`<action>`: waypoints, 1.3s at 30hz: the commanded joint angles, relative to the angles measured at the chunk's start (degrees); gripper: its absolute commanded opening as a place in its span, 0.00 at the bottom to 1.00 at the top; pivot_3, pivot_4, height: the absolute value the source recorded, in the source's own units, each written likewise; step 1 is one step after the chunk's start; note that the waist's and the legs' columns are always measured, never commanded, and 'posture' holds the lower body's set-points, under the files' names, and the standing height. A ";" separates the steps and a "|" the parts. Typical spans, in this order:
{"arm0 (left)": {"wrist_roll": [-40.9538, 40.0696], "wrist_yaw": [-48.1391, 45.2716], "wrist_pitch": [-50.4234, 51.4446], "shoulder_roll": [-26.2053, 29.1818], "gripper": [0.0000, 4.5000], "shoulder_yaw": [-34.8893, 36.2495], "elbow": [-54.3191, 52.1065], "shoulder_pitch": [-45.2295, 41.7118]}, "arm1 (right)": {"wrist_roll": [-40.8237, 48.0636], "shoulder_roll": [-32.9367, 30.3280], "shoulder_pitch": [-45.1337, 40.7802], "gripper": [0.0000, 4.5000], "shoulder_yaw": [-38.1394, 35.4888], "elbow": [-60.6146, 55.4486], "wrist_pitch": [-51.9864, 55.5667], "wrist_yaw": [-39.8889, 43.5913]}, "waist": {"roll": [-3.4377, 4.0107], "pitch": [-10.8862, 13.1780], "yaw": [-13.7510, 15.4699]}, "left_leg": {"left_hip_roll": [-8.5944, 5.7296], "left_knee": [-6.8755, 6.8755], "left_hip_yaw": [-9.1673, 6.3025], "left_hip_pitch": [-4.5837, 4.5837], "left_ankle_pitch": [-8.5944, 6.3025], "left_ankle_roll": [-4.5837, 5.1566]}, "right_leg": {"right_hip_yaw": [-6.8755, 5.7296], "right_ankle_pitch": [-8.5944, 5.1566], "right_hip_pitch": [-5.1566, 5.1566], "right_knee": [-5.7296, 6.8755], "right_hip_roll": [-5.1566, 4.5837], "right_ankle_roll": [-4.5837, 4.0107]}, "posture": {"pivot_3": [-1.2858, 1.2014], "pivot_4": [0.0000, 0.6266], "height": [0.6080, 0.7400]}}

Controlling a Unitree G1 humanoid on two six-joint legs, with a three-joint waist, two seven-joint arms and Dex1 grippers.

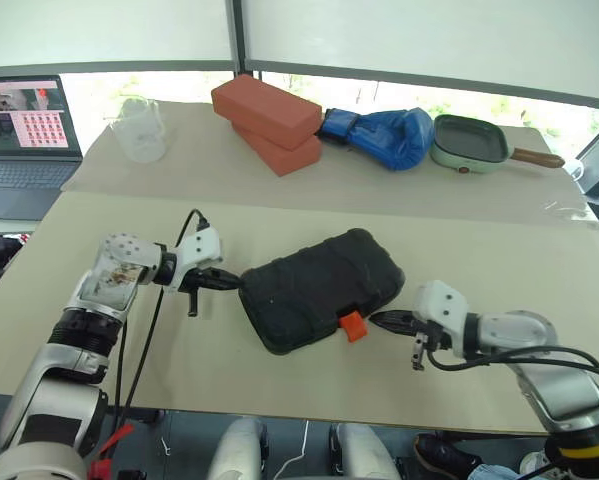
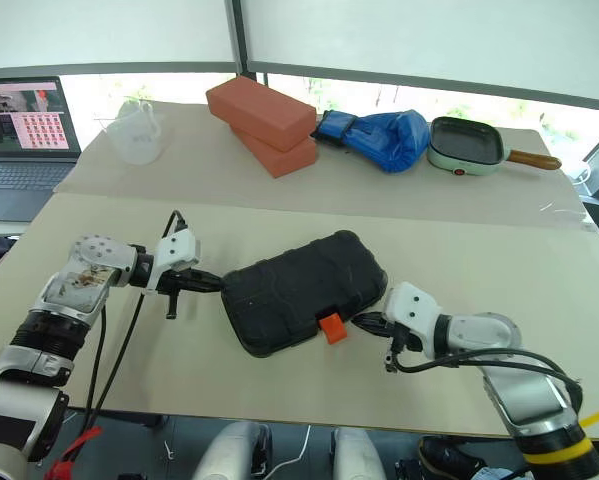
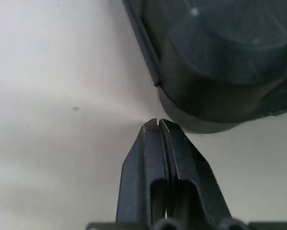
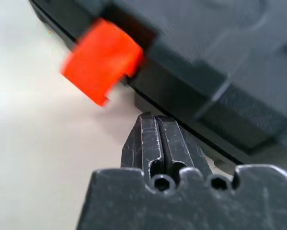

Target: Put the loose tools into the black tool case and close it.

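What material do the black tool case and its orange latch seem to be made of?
The black tool case looks like moulded plastic with a matt, slightly grainy finish: its lid has rounded corners and raised ribs, with only dull highlights. The orange latch seems smooth plastic too, bright and evenly coloured, with crisp edges in the right wrist view.

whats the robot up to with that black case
The black tool case lies lid down on the near table, and no loose tools are in sight. The left pincer, shut, sits at the case's left end. The right pincer, also shut, points at the front edge just beside the orange latch, which sticks out and looks unfastened. Neither holds anything. It seems to be steadying the case to press the latch home.
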 commanded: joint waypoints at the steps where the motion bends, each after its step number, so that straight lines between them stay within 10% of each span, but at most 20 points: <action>1: -6.82 -2.54 10.41 0.79 0.02 3.71 -8.94 -5.84 | 7.00 -1.47 0.55 0.00 -6.93 -5.85 3.79 0.77 | -0.01 0.00 -0.03 | 0.01 0.01 -0.02 -0.01 0.00 0.00 | -0.02 0.01 0.01 -0.01 0.00 0.01 | 0.52 0.24 0.99; 14: 7.20 0.79 -0.64 -5.82 0.02 -15.48 -17.44 -1.20 | 3.96 1.59 -5.34 0.00 3.93 -5.27 4.67 -0.97 | 0.13 -0.14 -0.30 | -0.05 0.06 -0.03 0.13 0.00 0.01 | 0.12 0.03 0.11 0.02 0.14 -0.01 | 0.52 0.24 0.99; 33: 6.00 2.05 0.67 -6.58 0.02 -13.21 -17.08 -0.62 | -5.38 6.19 -5.50 0.00 10.25 2.71 1.38 -4.40 | 0.19 -0.40 -0.56 | 0.03 -0.06 0.05 1.16 -0.02 0.02 | 0.19 -0.01 1.06 -0.07 0.20 -0.06 | 0.52 0.24 0.99; 39: 5.88 2.14 0.68 -6.51 0.02 -12.66 -17.16 -1.00 | 4.56 2.45 -3.80 0.00 2.69 -6.42 8.34 -0.01 | 0.22 -0.39 -0.52 | 0.05 -0.07 0.04 1.12 -0.02 0.02 | 0.19 -0.01 1.03 -0.06 0.18 -0.06 | 0.52 0.24 0.99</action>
